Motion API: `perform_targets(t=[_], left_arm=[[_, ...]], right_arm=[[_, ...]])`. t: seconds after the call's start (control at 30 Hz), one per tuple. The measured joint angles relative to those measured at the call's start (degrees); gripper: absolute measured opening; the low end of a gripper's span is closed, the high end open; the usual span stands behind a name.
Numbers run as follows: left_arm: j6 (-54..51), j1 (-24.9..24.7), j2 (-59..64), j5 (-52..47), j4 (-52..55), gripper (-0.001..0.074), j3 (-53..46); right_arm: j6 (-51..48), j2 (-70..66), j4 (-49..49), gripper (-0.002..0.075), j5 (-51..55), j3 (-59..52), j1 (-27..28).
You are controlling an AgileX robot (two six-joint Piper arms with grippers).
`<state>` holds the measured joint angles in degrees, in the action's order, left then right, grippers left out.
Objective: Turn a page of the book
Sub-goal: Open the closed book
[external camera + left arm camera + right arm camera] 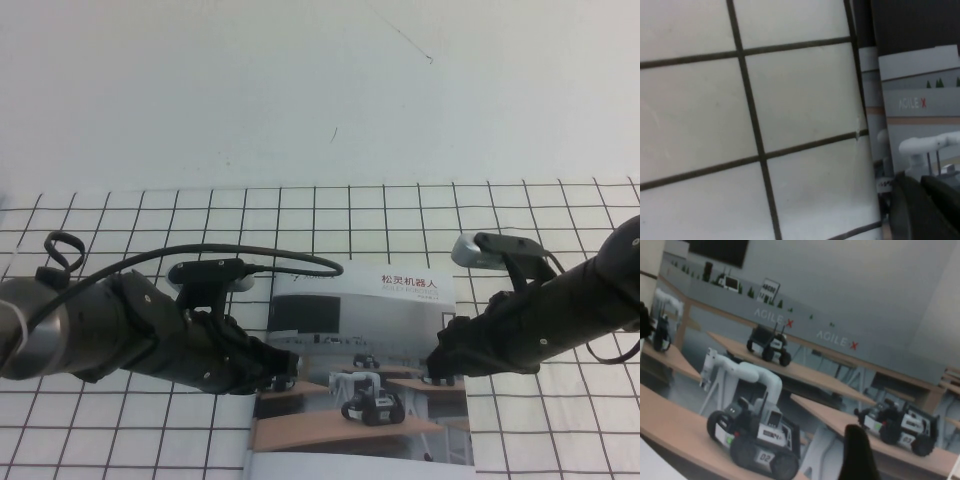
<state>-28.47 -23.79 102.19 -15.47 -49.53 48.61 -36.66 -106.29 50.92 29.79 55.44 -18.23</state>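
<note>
The book lies closed and flat on the gridded cloth, its cover showing wheeled robots on desks and Chinese title text at the top right. My left gripper rests at the book's left edge, its jaws close together; in the left wrist view it sits low over the cover. My right gripper is at the book's right edge. In the right wrist view only one dark tip of it shows above the cover picture.
The white cloth with a black grid covers the near table; beyond it is a plain white surface. Both arms reach in low from the sides, and a black cable loops over the left arm.
</note>
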Motion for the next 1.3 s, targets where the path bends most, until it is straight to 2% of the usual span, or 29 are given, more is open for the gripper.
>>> perform_targets(t=[0.37,0.8,1.3], left_arm=[[-0.4,0.0,-5.7,-0.2,0.0,-0.0003,0.0],[-0.7,0.0,0.3,0.8,0.0,-0.0003,0.0],[-0.7,0.0,0.8,0.8,-0.2,-0.0001,0.2]], right_arm=[[-0.3,0.6,0.4,0.0430,4.1,0.8,3.4],[-3.1,0.6,2.4,0.0430,6.2,0.8,3.5],[-4.6,-4.2,5.4,0.0429,8.7,1.1,3.7]])
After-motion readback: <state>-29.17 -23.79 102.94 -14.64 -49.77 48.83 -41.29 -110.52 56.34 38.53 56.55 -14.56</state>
